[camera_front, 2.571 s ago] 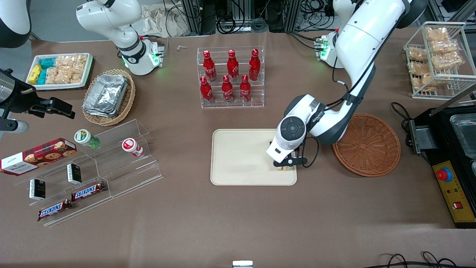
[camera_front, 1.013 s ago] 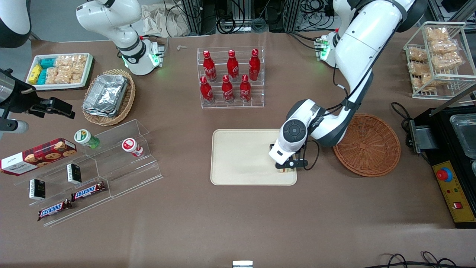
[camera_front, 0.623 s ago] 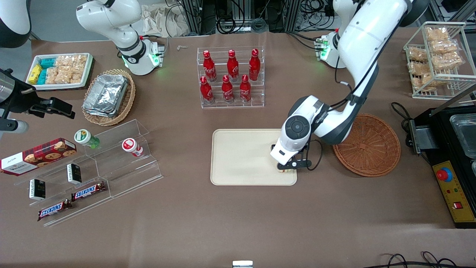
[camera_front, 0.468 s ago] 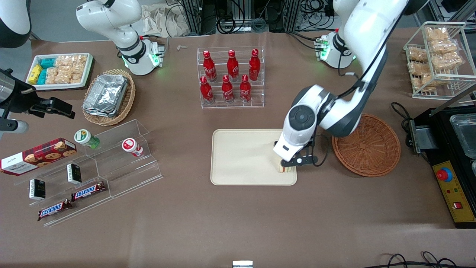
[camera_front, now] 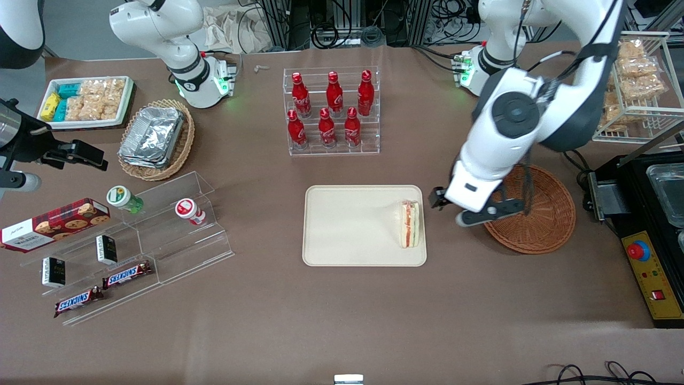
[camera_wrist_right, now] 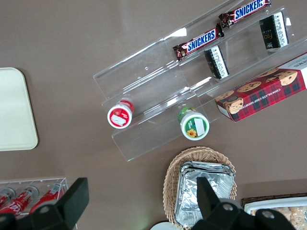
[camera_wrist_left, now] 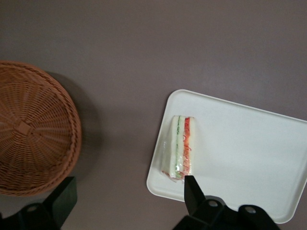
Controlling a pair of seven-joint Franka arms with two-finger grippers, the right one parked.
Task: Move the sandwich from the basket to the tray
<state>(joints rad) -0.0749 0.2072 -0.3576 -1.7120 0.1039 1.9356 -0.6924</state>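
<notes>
The sandwich [camera_front: 410,223], a pale wedge with a red and green filling stripe, lies on the cream tray [camera_front: 347,227] at the tray's end nearest the basket. It also shows in the left wrist view [camera_wrist_left: 179,146] on the tray [camera_wrist_left: 249,158]. The reddish-brown wicker basket [camera_front: 534,214] is empty, beside the tray toward the working arm's end; it shows in the wrist view too [camera_wrist_left: 33,139]. My left gripper [camera_front: 454,209] is open and empty, raised above the table between the tray and the basket, apart from the sandwich.
A clear rack of red bottles [camera_front: 331,109] stands farther from the front camera than the tray. A clear tiered stand with snacks [camera_front: 133,240] and a tan basket of foil trays [camera_front: 157,136] lie toward the parked arm's end. A black machine [camera_front: 649,224] sits beside the basket.
The gripper let go of the sandwich, opened, rose and moved off the tray toward the basket. The sandwich stays lying on the tray.
</notes>
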